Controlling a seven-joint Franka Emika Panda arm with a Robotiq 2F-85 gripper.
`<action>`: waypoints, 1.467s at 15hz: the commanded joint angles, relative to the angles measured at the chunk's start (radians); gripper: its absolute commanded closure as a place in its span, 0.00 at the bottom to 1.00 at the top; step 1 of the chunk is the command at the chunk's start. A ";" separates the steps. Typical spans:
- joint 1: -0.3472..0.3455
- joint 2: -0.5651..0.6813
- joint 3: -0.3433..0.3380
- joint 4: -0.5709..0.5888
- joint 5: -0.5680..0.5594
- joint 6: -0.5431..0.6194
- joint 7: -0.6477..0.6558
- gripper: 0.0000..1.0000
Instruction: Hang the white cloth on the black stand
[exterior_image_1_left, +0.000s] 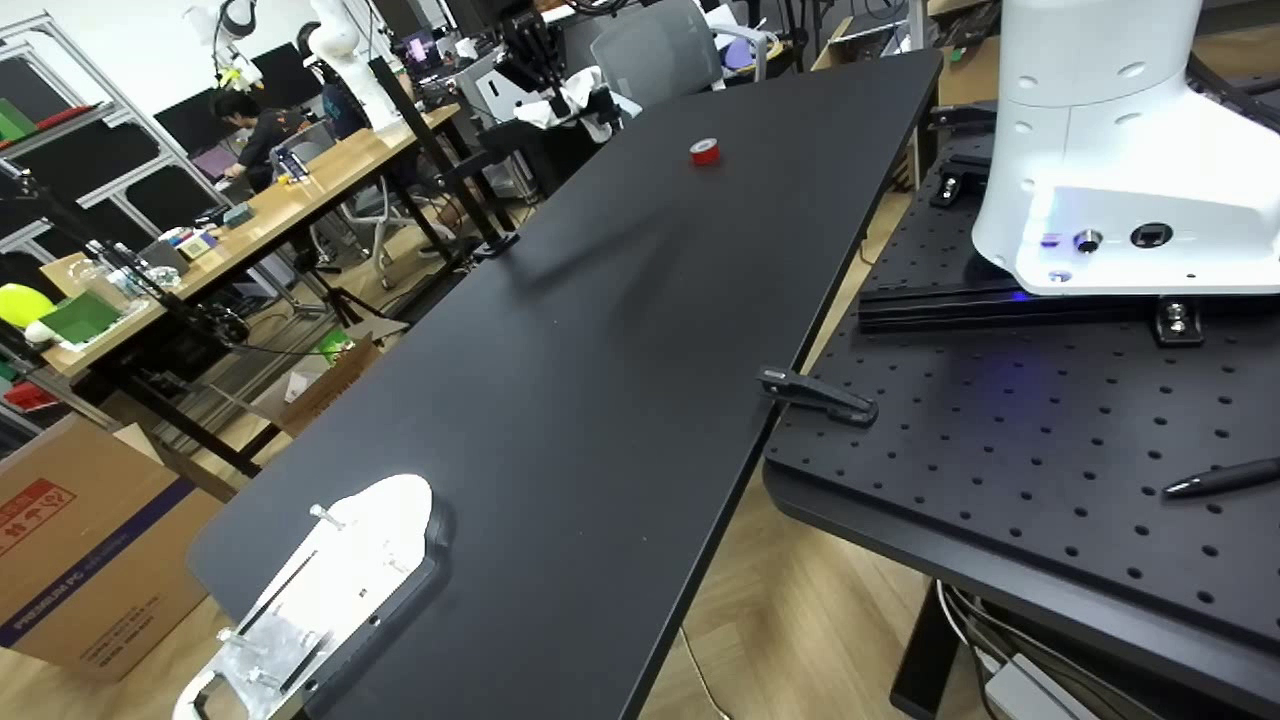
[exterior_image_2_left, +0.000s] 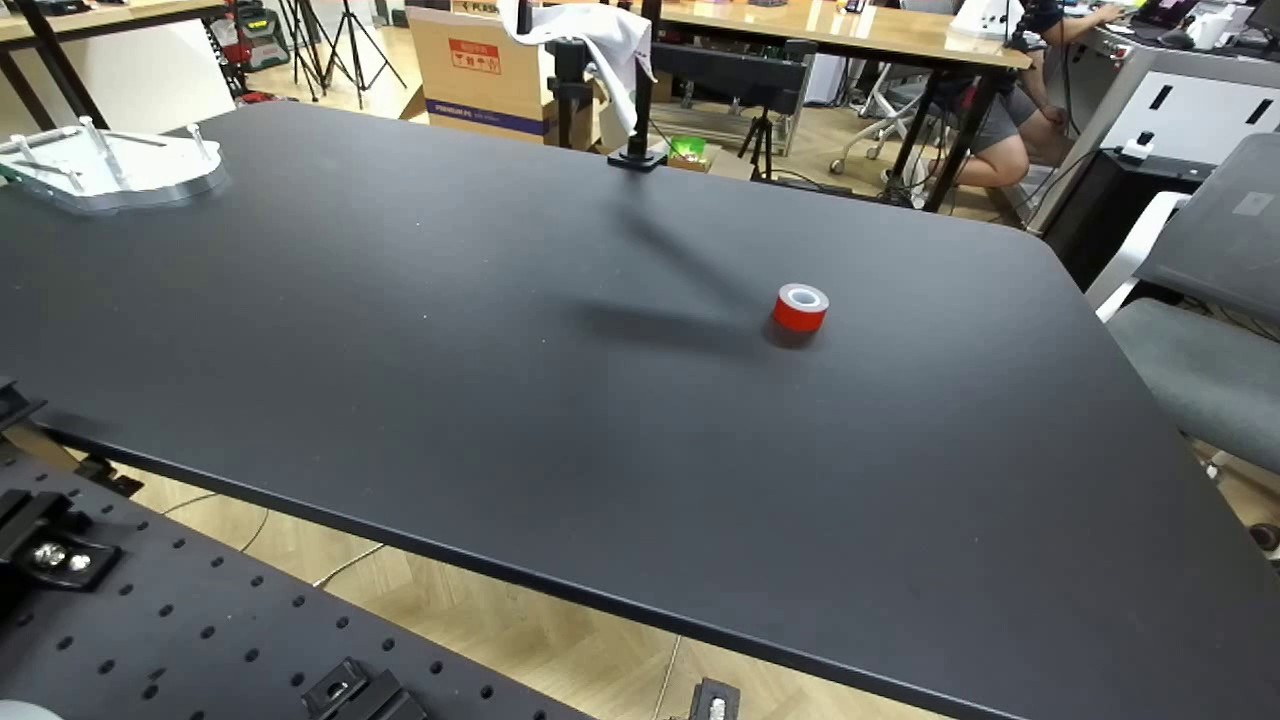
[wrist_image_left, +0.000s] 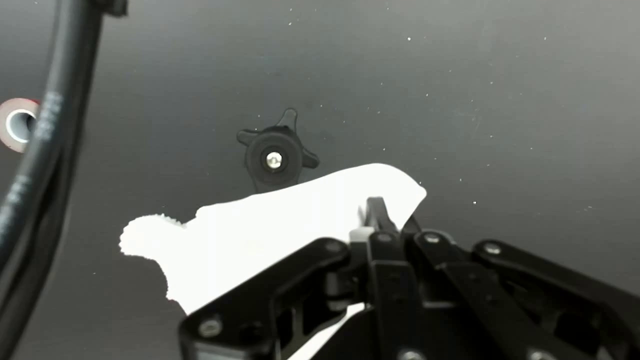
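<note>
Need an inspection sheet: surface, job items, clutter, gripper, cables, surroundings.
Surface: black table, pale specks on it.
Job items: white cloth is at the black stand; whether it hangs by itself, cannot tell.
Clutter: red tape roll and white-topped board with pegs on the table.
Gripper: appears shut on the cloth.
Cables: thick black cable at the wrist view's left; thin cables on the floor.
Surroundings: cardboard box, grey chair, seated person.

Gripper (wrist_image_left: 396, 215) is sitting lower right, fingers (wrist_image_left: 378, 210) standing close together over white cloth (wrist_image_left: 280, 225); can't tell if they're pinching. Black knob (wrist_image_left: 260, 169) is showing past cloth edge. Cable (wrist_image_left: 59, 110) is partly covering tape roll (wrist_image_left: 7, 135), left edge.
</note>
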 joint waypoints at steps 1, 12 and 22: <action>-0.004 -0.025 -0.007 -0.010 -0.010 -0.021 0.005 0.71; 0.005 -0.030 -0.009 -0.002 -0.058 -0.030 -0.007 0.04; 0.033 -0.047 0.010 -0.003 -0.202 -0.009 -0.001 0.00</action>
